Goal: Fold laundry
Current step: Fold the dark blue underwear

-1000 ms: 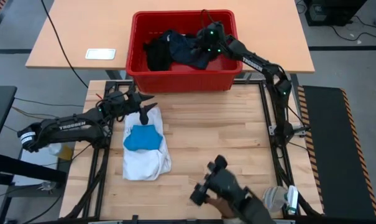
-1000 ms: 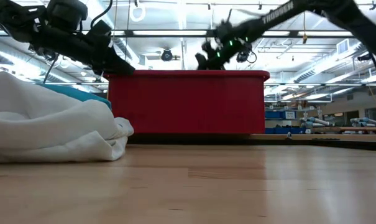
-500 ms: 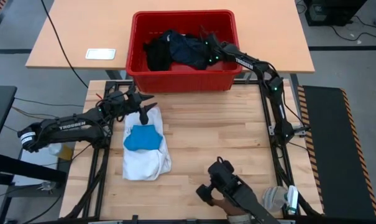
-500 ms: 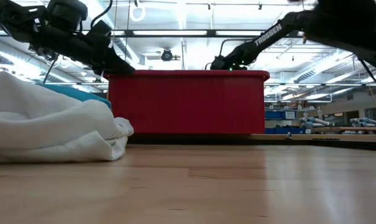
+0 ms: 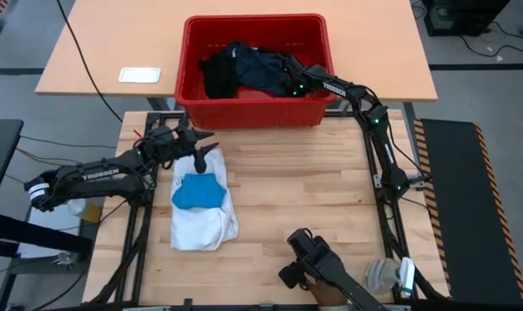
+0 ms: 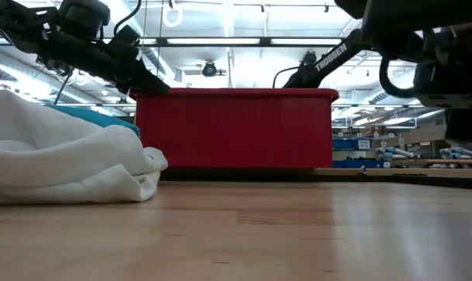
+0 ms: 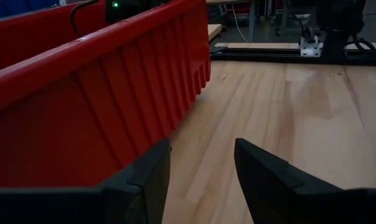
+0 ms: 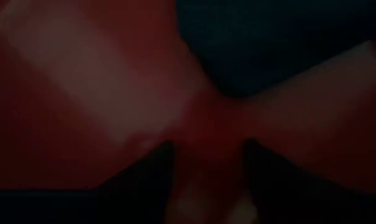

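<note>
1. My right gripper point(image 5: 289, 78) reaches deep into the red crate point(image 5: 254, 112) at the table's far edge, fingers parted over the dark garments point(image 5: 244, 69) heaped inside, apparently to fetch one.
2. My left gripper point(image 5: 205, 149) waits open and empty, near the far-left corner.
3. White shirt point(image 5: 205, 226) and blue piece point(image 5: 196, 192) lie along the left edge.

Grey floor point(image 5: 477, 52); second wooden table point(image 5: 114, 52) behind; ceiling strip lights point(image 6: 220, 40); far shelving point(image 6: 360, 144).

place: lab/workshop | cues: ceiling strip lights point(image 6: 220, 41); shelving point(image 6: 360, 144); black metal rig frame point(image 5: 391, 186)
</note>
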